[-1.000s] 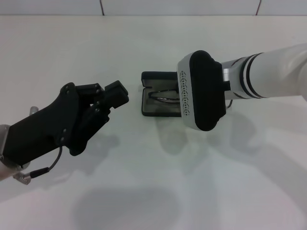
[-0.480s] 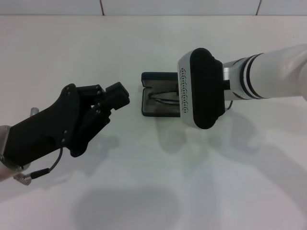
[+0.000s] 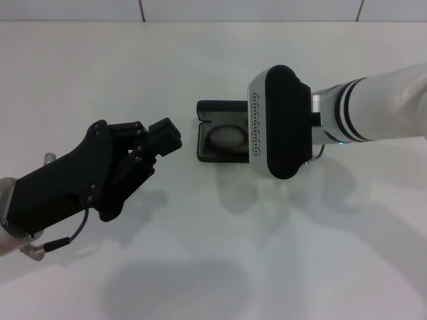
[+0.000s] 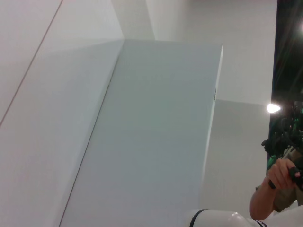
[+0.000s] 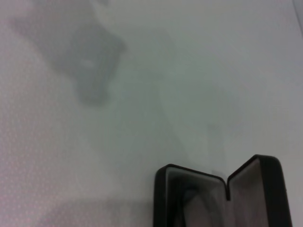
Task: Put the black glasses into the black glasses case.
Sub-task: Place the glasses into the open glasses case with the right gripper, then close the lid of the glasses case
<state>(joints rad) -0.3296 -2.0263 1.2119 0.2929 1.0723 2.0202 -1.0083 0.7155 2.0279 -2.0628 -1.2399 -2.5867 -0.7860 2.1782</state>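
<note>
Left gripper raised idle; right gripper hidden behind its wrist.

Head view: high, facing down on table. Right wrist view: close, sharing the black glasses case. Left wrist view: faces walls.

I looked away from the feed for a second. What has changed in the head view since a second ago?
Inside the open black glasses case, the black glasses now show an oval lens, not thin temple lines. The right gripper hangs over the case's right end, barely shifted. The left gripper barely moved. The case stayed put and open.
</note>
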